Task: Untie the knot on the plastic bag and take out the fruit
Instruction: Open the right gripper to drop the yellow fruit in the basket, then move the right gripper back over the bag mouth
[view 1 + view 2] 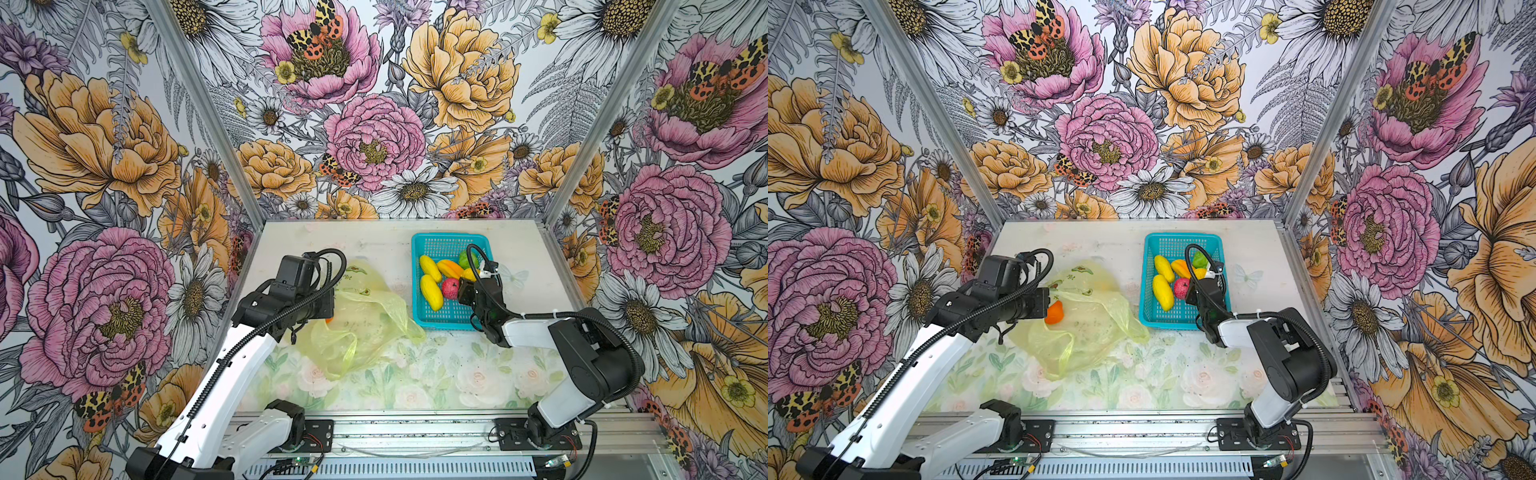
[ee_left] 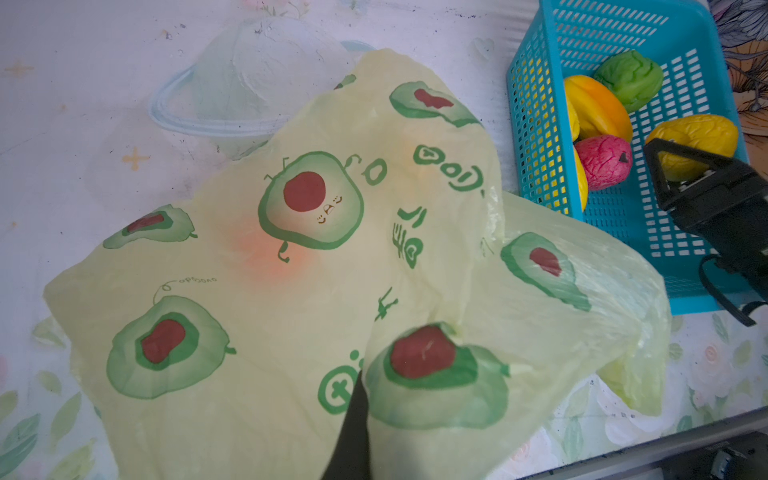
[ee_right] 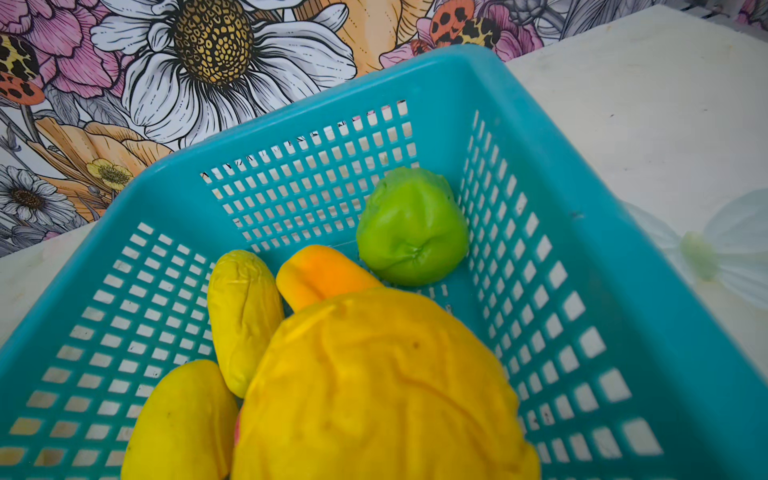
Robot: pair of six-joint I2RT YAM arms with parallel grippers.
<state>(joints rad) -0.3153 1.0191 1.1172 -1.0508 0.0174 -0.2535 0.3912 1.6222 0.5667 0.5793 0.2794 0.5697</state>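
Fingers (image 2: pixel 353 432) of the left gripper (image 1: pixel 1047 304) are pressed fully together and pinch a fold of the plastic bag (image 2: pixel 291 299), which lies crumpled on the table (image 1: pixel 457 374), left of centre in both top views. One orange fruit (image 1: pixel 1054 312) sits at the bag, just beside this gripper; in the left wrist view it is only an orange glow under the film. Further back, right of centre, the right gripper (image 2: pixel 669 166) hangs over the teal perforated basket (image 1: pixel 419 318), with its fingers about half apart around a lumpy yellow fruit (image 3: pixel 382 382). In the basket lie two long yellow fruits (image 1: pixel 430 291), an orange-yellow mango (image 1: pixel 451 268), a pink-red fruit (image 1: pixel 450 288) and a lumpy green fruit (image 3: pixel 411 226).
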